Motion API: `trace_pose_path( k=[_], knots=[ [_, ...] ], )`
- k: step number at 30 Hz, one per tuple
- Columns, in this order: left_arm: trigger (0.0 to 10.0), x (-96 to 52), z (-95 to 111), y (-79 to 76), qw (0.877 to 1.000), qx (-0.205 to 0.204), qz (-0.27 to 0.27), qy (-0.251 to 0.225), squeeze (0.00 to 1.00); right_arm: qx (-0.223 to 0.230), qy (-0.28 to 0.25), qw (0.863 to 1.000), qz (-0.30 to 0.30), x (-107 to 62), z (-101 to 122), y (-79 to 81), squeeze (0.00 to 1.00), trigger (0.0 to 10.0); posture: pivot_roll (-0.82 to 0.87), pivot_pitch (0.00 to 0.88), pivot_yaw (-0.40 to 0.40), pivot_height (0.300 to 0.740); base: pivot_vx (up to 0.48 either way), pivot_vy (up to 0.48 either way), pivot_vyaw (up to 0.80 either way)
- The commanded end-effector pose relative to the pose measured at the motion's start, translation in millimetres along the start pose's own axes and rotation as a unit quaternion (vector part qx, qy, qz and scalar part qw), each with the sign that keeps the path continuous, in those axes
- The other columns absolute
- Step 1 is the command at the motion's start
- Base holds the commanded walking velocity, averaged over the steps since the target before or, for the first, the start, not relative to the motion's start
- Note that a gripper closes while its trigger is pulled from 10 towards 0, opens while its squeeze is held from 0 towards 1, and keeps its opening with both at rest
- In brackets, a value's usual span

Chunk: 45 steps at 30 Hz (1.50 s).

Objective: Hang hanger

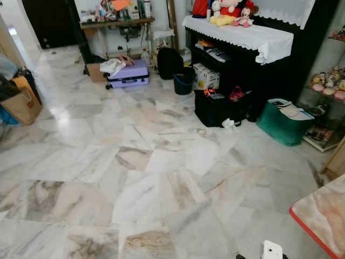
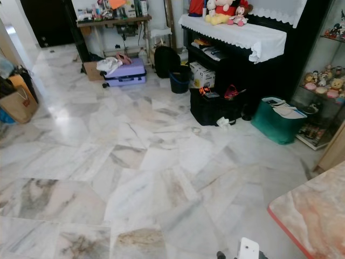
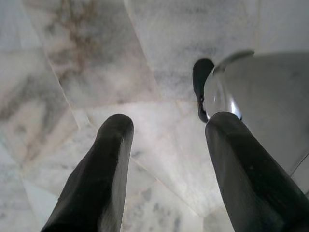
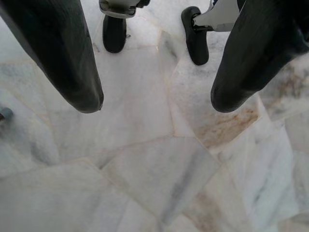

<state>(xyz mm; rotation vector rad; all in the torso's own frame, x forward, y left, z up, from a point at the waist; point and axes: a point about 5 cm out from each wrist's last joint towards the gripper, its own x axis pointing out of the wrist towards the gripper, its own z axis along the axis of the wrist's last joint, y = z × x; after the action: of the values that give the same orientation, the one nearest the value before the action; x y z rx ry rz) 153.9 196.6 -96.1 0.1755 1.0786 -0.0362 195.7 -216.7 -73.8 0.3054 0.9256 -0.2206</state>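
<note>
**Hanging idle over marble, both end effectors empty**

Looking down your left end effector (image 3: 164, 140), you see its two black fingers spread apart with nothing between them, only the marble floor (image 3: 159, 43) below. Your right end effector (image 4: 157, 96) is likewise wide open and empty above the floor, with the robot's feet (image 4: 195, 36) beyond it. Farther out, a purple suitcase (image 1: 128, 74), a black cabinet (image 1: 248, 70) with a white cloth (image 1: 237, 35) and a green bag (image 1: 280, 124) line the room's far side. You cannot make out the hanger anywhere.
</note>
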Motion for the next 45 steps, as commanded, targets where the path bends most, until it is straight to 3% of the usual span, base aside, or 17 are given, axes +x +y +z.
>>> trace_pose_path(
  k=[1,5,14,27,45],
  knots=[
    [10.0,1.0,8.4,2.5,1.000,0.005,0.006,-0.007,0.00,0.001,0.002,1.000,-0.001,0.1,-0.7,0.5,0.00,10.0,0.08,0.000,0.044,0.740,0.000,0.000,0.00],
    [10.0,1.4,11.4,2.4,1.000,0.002,0.008,-0.010,0.00,0.003,0.002,1.000,-0.002,0.2,-0.4,0.7,0.00,10.0,0.09,0.000,0.039,0.740,0.000,0.000,0.00],
    [10.0,-0.4,7.2,17.6,1.000,-0.016,0.023,-0.009,0.00,-0.009,0.006,1.000,-0.002,0.0,2.9,-2.4,0.00,10.0,0.11,0.000,0.009,0.740,0.000,0.000,-0.68],
    [10.0,0.3,10.7,14.0,1.000,0.001,0.019,-0.012,0.00,-0.011,0.005,1.000,0.000,0.6,6.3,-0.9,0.00,10.0,0.11,0.000,0.009,0.740,0.000,-0.037,-0.75],
    [10.0,0.7,12.2,12.3,1.000,-0.009,0.018,-0.012,0.00,-0.005,0.004,1.000,-0.004,0.7,6.2,-0.5,0.00,10.0,0.10,0.000,0.013,0.740,0.000,-0.080,-0.75]
  ],
)
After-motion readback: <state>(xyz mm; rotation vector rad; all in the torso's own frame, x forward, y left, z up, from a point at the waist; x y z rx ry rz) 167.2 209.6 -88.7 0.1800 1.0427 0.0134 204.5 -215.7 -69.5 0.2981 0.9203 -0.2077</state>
